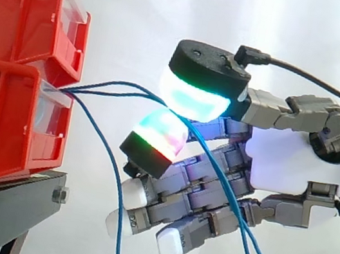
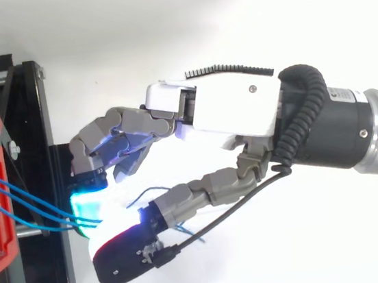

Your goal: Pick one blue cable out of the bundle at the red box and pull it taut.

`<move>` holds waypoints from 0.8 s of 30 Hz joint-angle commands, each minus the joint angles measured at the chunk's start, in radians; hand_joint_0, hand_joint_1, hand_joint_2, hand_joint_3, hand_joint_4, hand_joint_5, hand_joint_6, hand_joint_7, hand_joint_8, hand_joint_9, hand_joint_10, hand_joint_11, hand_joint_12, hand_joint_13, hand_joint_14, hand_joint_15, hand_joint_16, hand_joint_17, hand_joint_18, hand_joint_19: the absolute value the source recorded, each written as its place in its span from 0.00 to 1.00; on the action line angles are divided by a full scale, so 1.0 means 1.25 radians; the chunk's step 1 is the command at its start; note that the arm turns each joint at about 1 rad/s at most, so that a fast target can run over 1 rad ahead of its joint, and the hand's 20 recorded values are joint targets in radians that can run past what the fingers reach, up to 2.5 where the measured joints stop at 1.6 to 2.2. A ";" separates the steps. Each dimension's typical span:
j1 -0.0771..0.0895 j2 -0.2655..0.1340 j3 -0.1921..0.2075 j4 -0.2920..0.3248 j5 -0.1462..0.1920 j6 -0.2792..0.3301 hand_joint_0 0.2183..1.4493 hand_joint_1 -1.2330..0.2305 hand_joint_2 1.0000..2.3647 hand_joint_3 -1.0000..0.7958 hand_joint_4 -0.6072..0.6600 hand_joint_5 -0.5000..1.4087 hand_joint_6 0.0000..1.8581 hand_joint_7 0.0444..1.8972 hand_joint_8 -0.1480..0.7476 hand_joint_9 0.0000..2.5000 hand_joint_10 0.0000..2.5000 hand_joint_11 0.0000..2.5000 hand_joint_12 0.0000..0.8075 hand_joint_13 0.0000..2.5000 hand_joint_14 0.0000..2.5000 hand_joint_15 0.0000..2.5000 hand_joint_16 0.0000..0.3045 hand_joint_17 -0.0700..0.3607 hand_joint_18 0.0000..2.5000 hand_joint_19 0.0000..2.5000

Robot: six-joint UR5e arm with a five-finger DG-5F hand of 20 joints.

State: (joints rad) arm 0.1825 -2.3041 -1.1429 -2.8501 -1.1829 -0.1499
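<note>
Close level side view and close overhead view, both on hand (image 1: 295, 161) and red bins (image 1: 0, 125).

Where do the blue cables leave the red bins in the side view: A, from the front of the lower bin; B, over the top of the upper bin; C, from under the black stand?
A: the blue cables emerge at the front of the lower red bin, just beneath the upper red bin, and run across to the hand, whose glowing pads pinch them.
</note>
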 commanded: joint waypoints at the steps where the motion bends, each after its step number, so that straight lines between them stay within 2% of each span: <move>1: 0.000 0.000 -0.001 0.000 0.000 0.000 0.29 0.37 0.01 0.37 0.64 0.15 0.42 0.64 0.56 0.23 0.01 0.27 0.55 0.20 0.00 0.09 0.19 0.47 0.26 0.19; 9: 0.000 0.000 0.000 0.000 -0.001 -0.002 0.24 0.40 0.00 0.28 0.66 0.16 0.42 0.63 0.59 0.24 0.01 0.28 0.57 0.21 0.00 0.09 0.21 0.49 0.27 0.19; 17: 0.000 0.000 0.000 0.001 0.000 -0.002 0.24 0.38 0.00 0.28 0.66 0.16 0.42 0.64 0.59 0.24 0.01 0.28 0.57 0.21 0.00 0.09 0.21 0.49 0.28 0.19; 24: 0.000 0.000 0.000 0.000 0.000 -0.002 0.30 0.37 0.01 0.35 0.66 0.16 0.43 0.65 0.57 0.24 0.01 0.28 0.55 0.20 0.00 0.10 0.19 0.47 0.27 0.19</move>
State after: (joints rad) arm 0.1825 -2.3040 -1.1432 -2.8496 -1.1829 -0.1519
